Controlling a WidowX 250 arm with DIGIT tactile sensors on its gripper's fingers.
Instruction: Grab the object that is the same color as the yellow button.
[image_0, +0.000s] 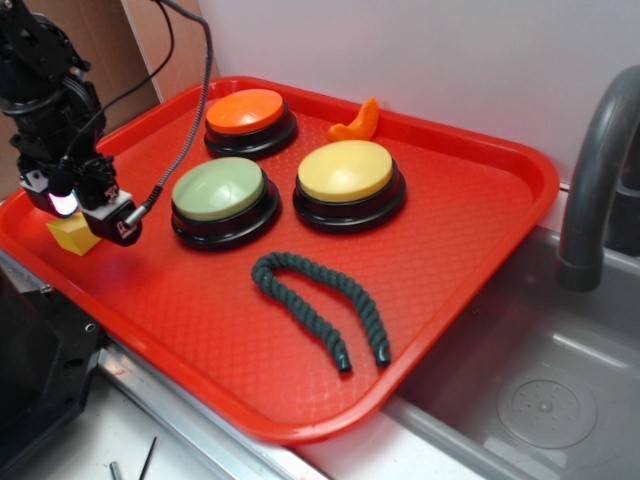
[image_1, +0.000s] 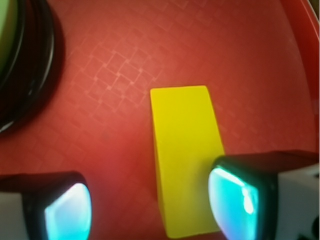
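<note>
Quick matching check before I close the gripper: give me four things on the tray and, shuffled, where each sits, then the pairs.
1. yellow block
2. orange button
3. dark rope
4. orange curved piece

A. far edge of the red tray, beside the yellow button
B. between the open gripper's fingers
C. near side, in front of the buttons
D. behind the green button

1-B, 2-D, 3-C, 4-A

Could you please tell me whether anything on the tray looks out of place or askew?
Only the small orange piece: it leans against the red tray's back rim rather than lying flat. The buttons sit upright.
</note>
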